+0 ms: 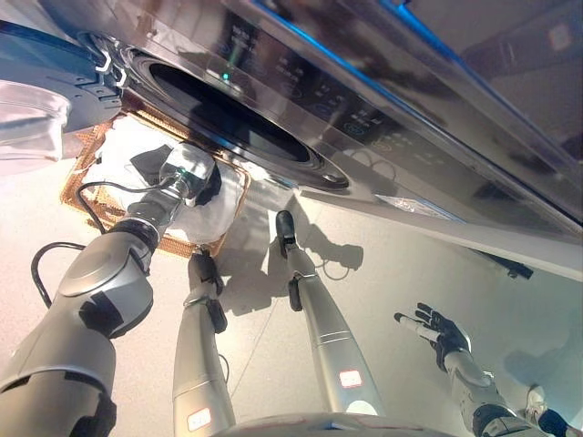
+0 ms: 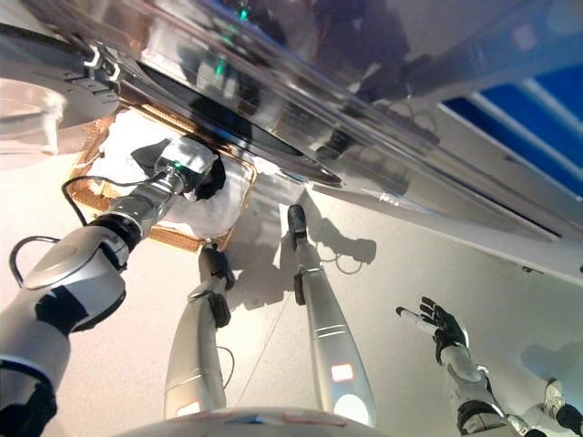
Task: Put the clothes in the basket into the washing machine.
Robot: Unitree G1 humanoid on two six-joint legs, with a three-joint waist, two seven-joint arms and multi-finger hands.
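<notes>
The washing machine fills the upper part of both views, its round drum opening dark and unobstructed; the door stands swung aside at the far left. No garment can be made out inside the drum, though its interior is too dark to rule one out.

On the floor, just below and in front of the opening, sits the wicker basket. It holds white clothes, which fill most of it, with a dark item near its middle.

The left hand is down in the basket among the white cloth. Its fingers are buried behind the wrist and fabric, so whether they are clamped on anything cannot be told.

The right hand hangs well apart to the lower right, above bare floor, fingers spread and holding nothing.

Assessment: the task appears to be at an early stage. The machine is open and ready, and loading remains to be done.
</notes>
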